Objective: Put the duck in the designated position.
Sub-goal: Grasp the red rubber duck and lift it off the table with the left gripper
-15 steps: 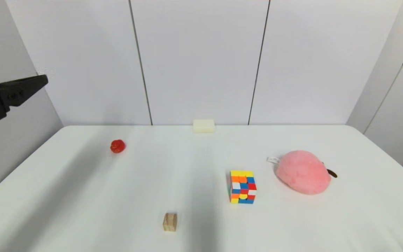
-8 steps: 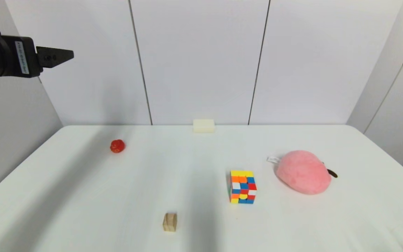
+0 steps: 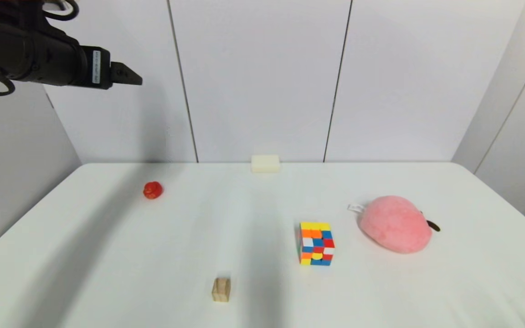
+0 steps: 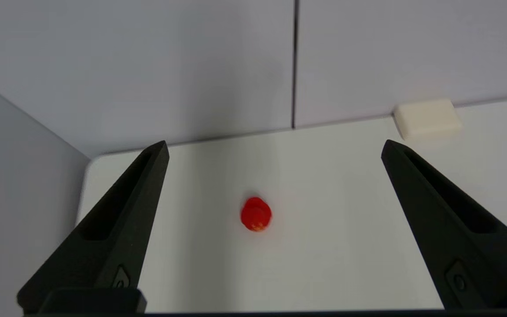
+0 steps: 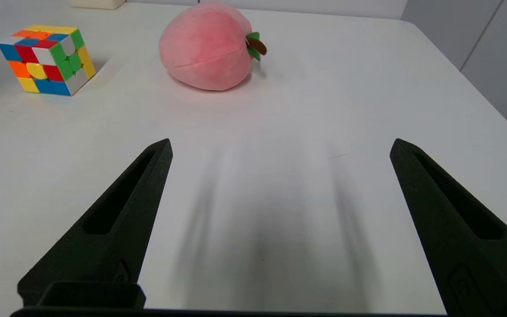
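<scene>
- The left gripper hung high above the table's far-left part, its fingers spread wide apart and empty, well clear of everything.
- The duck sat alone on the white table at far left, well apart from the other things; in the left wrist view it lay between the two fingers' lines, far off.
- The cream block rested at the back edge, the wooden block near the front.
- The puzzle cube and the pink plush stood near each other at right.
- The right gripper hung low over bare table at near right, fingers wide apart, idle.
- Risk, as I judged it: the duck was tiny, round and glossy, so an off-centre close could squirt it sideways or roll it away.
- No mark showed the target patch, so a misplaced drop was possible.
</scene>
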